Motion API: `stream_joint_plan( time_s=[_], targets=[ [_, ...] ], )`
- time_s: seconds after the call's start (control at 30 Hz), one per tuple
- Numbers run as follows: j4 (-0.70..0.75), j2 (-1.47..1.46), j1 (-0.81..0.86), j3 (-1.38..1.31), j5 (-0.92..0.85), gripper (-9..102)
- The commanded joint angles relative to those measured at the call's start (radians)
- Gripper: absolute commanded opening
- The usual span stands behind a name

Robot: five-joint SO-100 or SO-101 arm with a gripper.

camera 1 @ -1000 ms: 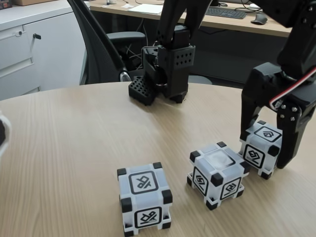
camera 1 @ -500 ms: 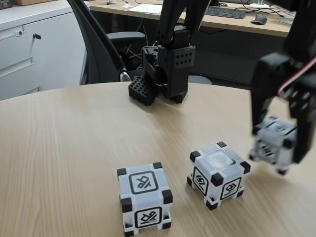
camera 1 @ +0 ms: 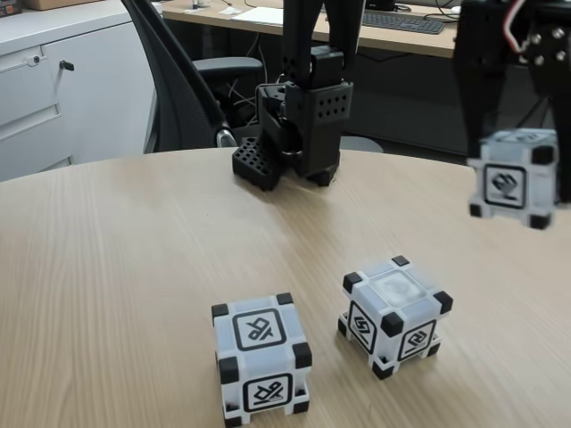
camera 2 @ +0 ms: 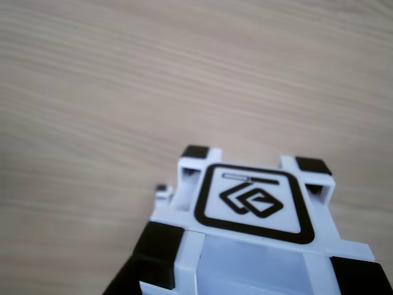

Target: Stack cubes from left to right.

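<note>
Fixed view: one cube (camera 1: 512,179) is held between the fingers of the black tool (camera 1: 517,169) at the right edge, lifted clear of the wooden tabletop (camera 1: 116,259) — its symbol face is turned toward the camera. Two more cubes are left on the tabletop: a middle cube (camera 1: 393,316) and, near it to the left, a front cube (camera 1: 261,358), apart from each other. Behind them another black arm's gripper (camera 1: 299,134) is seen. In the other view the gripped cube (camera 2: 255,233) is shown close up above the wood grain.
</note>
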Motion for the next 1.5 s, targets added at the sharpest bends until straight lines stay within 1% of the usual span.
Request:
stream_joint_plan(
  time_s=[0.0, 0.23, 0.4, 0.8, 0.9, 1.23, 1.47],
  targets=[
    [0.046, 0.087, 0.021, -0.052, -0.005, 0],
    [0.072, 0.127, 0.035, -0.055, -0.063, 0],
    [0.072, 0.189, 0.161, -0.041, -0.126, 0],
    [0.058, 0.19, 0.483, -0.04, -0.249, 0],
    [0.057, 0.183, 0.541, -0.038, -0.278, 0],
    [0.054, 0.173, 0.64, -0.054, -0.282, 0],
    [0.04, 0.143, 0.647, -0.058, -0.279, 0]
  ],
)
